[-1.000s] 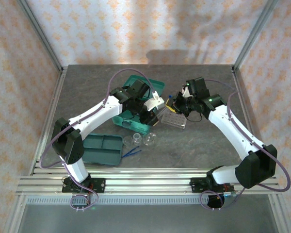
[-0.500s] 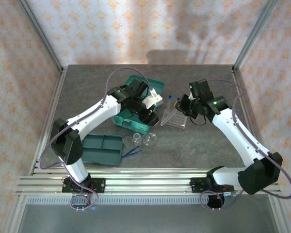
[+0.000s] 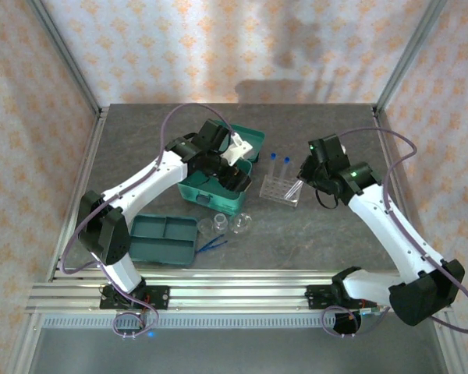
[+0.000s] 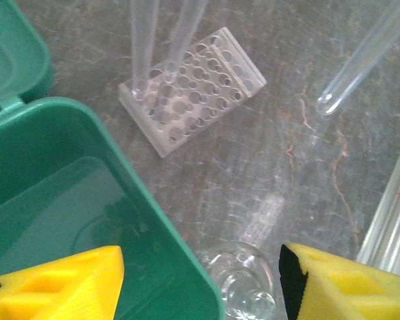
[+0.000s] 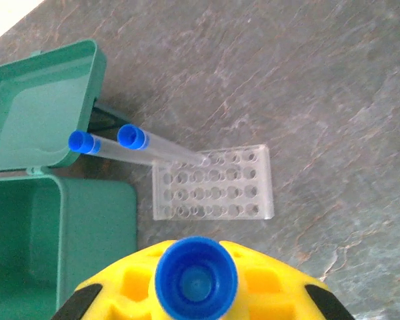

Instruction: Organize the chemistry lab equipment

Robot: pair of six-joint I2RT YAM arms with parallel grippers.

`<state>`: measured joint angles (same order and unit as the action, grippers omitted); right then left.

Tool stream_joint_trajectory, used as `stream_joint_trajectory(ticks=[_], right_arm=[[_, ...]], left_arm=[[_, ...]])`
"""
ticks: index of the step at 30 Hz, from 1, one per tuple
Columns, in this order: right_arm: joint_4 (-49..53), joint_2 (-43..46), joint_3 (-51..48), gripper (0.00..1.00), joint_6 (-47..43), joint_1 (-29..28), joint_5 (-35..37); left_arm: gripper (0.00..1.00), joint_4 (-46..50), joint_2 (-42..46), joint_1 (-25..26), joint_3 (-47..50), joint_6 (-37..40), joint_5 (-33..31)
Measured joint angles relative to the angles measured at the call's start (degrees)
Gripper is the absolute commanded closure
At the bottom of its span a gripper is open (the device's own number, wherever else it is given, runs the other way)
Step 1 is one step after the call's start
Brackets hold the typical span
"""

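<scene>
**A:** Fig. You carried a slim clear blue-capped test tube (image 5: 196, 277) in the right gripper (image 3: 302, 178), its yellow fingers (image 5: 273, 277) closed on it near the capped end. The tube hung tilted over the grey stone-patterned bench (image 3: 335, 132), its rounded tip just beside the small clear perforated rack (image 3: 279, 190).

**B:** Two matching tubes (image 5: 163, 150) stood in holes at the rack's end nearer the large teal hinged case (image 3: 210, 191). Your left gripper (image 4: 200, 283) hovered above that case's rim, fingers (image 4: 53, 283) wide apart with nothing between them.

**A:** Such a tube was probably light, thin-walled and slick. Squeezed hard it could crack; squeezed softly it could slide.

**B:** So your hold by the cap looked sound, since the cap's lip would likely stop any slipping. The rack also looked light, and a tip catching a hole's edge might push it. You would have wanted the tube upright before lowering.

**A:** The three little clear glass vessels (image 3: 217, 224), blue tweezers (image 3: 213, 243) and flat teal divided tray (image 3: 165, 238) lay near the bench's front edge, apart from the rack.
</scene>
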<state>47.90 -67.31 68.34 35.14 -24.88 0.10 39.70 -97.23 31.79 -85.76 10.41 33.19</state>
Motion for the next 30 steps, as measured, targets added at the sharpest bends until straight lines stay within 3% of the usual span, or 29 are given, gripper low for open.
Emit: stream_joint_trajectory(ticks=[16, 30], right_arm=[[-4.0, 2.3, -7.2, 0.92, 2.3, -5.5, 20.4], [-12.5, -6.3, -7.3, 0.92, 1.8, -5.5, 24.6]], left_arm=[[0.35, -2.0, 1.9, -1.9, 2.1, -1.6, -4.6], [0.35, -2.3, 3.8, -3.5, 2.7, -2.0, -5.2]])
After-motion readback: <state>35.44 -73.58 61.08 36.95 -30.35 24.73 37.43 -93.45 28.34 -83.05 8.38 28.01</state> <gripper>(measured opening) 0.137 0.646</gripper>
